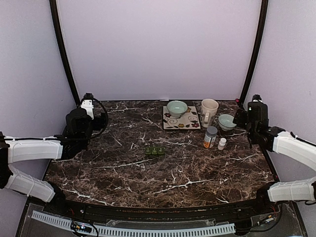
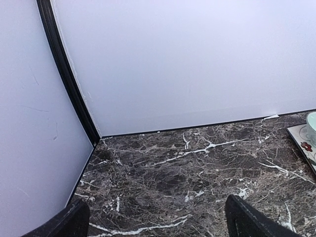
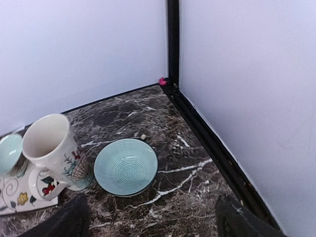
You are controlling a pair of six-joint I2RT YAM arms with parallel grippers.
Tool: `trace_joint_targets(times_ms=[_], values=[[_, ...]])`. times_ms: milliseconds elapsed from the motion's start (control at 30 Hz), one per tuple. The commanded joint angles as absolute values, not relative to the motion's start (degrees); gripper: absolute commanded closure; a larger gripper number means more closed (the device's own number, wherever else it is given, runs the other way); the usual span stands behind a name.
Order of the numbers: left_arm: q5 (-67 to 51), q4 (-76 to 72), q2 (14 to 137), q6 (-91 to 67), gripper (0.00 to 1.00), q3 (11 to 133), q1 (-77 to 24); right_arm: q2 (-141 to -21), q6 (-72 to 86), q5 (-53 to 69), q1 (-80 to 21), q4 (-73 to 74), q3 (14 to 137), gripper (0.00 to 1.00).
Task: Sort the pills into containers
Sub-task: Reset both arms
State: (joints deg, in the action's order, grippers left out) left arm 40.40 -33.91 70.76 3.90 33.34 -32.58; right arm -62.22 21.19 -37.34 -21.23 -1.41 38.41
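From the overhead camera I find the dark-green pill organiser [image 1: 154, 151] lying flat near the middle of the table [image 1: 123, 170], apart from everything else; neither wrist camera picks it up. To its right stand a grey-capped bottle [image 1: 211, 137] and, just beside it, a small white bottle [image 1: 222, 143], also seen only from above. Behind them are a patterned square plate [image 1: 183, 121] carrying a pale green bowl [image 1: 177, 107], a cream mug [image 1: 209, 112] and a second pale bowl [image 1: 226, 121]. My right wrist view shows that mug's painted side and the ribbed inside of the second bowl, with a small pale speck [image 3: 143, 136] on the marble just behind its rim; I cannot tell what it is. The right gripper [image 3: 150, 222] has its fingers [image 3: 244, 219] spread wide, nothing between them. The left gripper [image 2: 157, 224] is likewise spread, fingers [image 2: 252, 219] at the frame's lower corners, above bare marble by the back-left corner. The surface is dark brown marble with white veins, enclosed by pale lilac walls with black posts [image 1: 61, 49] at the back corners.
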Motion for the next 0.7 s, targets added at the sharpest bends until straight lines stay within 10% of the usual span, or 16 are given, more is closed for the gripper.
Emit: trace_joint_targets(times_ms=[0, 667], values=[[38.2, -44.2, 70.3, 9.7, 0.01, 30.5, -31.7, -56.0, 21.9, -36.8, -18.0, -4.2, 33.4, 0.01], [26.4, -46.1, 72.9, 7.2, 0.01, 28.5, -23.8, -58.9, 30.8, -48.9, -17.8, 2.1, 34.1, 0.00]])
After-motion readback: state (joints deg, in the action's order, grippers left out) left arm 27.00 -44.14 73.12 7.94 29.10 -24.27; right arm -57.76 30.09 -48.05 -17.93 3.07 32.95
